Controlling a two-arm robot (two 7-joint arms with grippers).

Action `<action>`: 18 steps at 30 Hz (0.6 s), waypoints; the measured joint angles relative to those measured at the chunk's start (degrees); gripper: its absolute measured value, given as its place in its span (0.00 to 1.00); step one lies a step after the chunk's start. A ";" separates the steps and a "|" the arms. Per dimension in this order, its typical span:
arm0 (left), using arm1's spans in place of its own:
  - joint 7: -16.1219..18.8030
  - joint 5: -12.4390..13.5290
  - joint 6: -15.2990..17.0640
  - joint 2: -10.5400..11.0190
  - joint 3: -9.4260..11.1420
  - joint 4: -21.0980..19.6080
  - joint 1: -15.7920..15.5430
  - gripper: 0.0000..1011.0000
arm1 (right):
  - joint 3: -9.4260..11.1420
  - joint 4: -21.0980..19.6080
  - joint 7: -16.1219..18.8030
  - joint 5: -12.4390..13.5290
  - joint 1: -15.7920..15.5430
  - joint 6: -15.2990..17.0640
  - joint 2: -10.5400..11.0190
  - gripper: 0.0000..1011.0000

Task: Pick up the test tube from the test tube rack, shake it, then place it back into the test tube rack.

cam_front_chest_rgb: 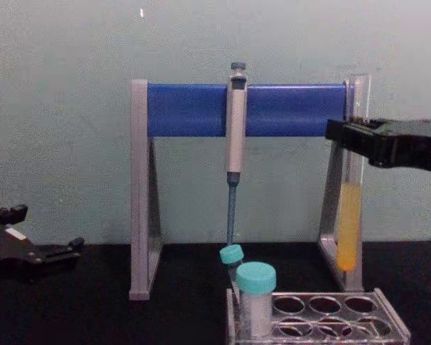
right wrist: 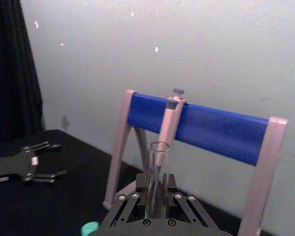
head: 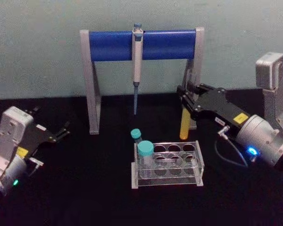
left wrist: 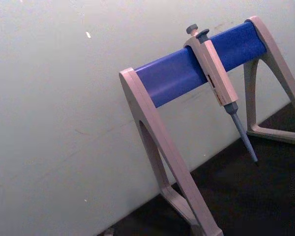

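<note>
- On the right of the head view, the test tube (head: pixel 184 127) is pinched upright by the right gripper (head: pixel 185 101), above and just behind the test tube rack (head: pixel 198 165). The left gripper (head: pixel 61 133) is parked far left, fingers spread.
- In the left wrist view, a pipette (left wrist: pixel 217 73) is hung on its stand (left wrist: pixel 162 81).
- In the right wrist view, the tube's open mouth is seen above the clamping fingers.
- In the chest view, yellow liquid is held in the tube's lower part, and its vertical axis is judged to call for a straight descent. Two teal-capped vials are seated in the rack (most holes are empty).
</note>
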 joint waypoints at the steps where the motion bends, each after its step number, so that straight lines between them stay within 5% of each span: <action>1: 0.00 0.00 0.00 0.00 0.00 0.00 0.00 0.99 | 0.00 -0.43 0.07 0.10 -0.31 0.13 0.07 0.23; 8: 0.00 0.00 0.00 0.00 0.00 0.00 0.00 0.99 | -1.68 -1.47 2.38 1.37 -0.46 0.57 -0.34 0.23; 18: 0.00 0.00 0.00 0.00 0.00 0.00 0.00 0.99 | -4.66 5.05 4.46 1.90 5.15 -1.78 -3.50 0.23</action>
